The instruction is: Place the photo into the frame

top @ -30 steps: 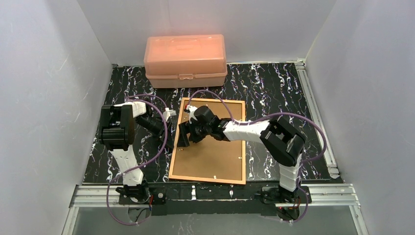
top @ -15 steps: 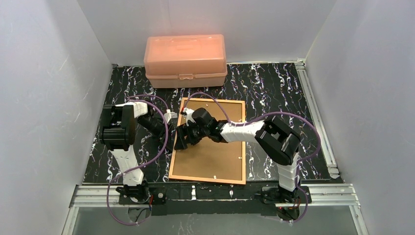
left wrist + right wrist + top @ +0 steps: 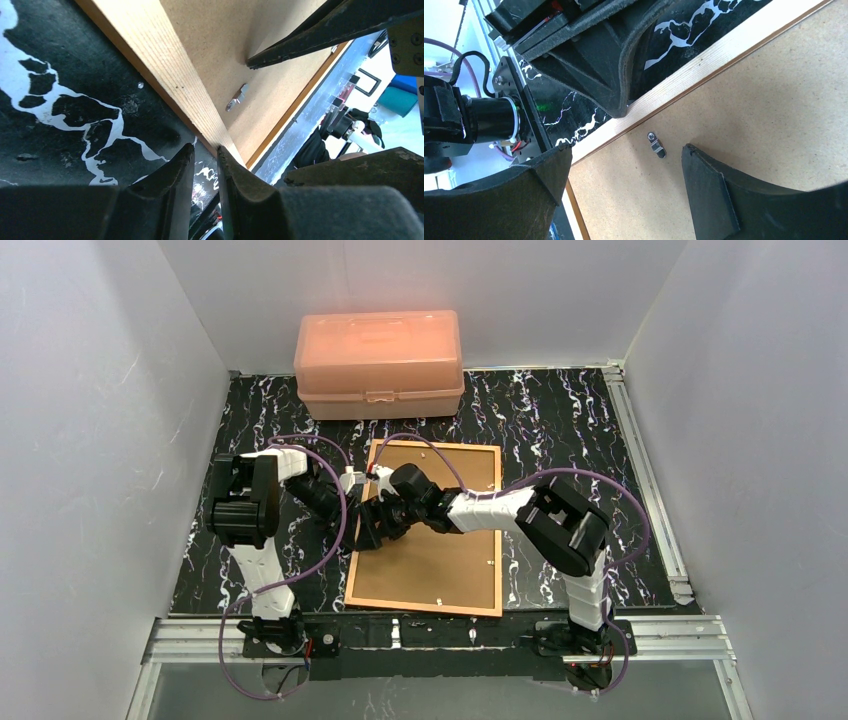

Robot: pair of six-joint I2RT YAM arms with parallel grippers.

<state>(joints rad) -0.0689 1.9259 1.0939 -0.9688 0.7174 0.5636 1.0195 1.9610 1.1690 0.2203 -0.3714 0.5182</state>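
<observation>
the large rectangular picture frame with the thin orange-brown wooden border [image 3: 425, 609] lies face down on the black white-veined table [image 3: 560, 410], its plain brown backing board [image 3: 440, 560] uppermost. that is likely so the small metal turn clip [image 3: 655, 144] by the left border can be worked before the back comes off. the right gripper [image 3: 626, 150] hovers low over the board with its jaws spread wide and empty, the clip between its fingers and a little nearer the right-hand one. the left gripper [image 3: 202, 149] sits at the frame's left edge, one finger tip on the wooden border, probably to steady it. its jaws are nearly together, and whether they nip anything cannot be told. the photo is not in view from any camera.
</observation>
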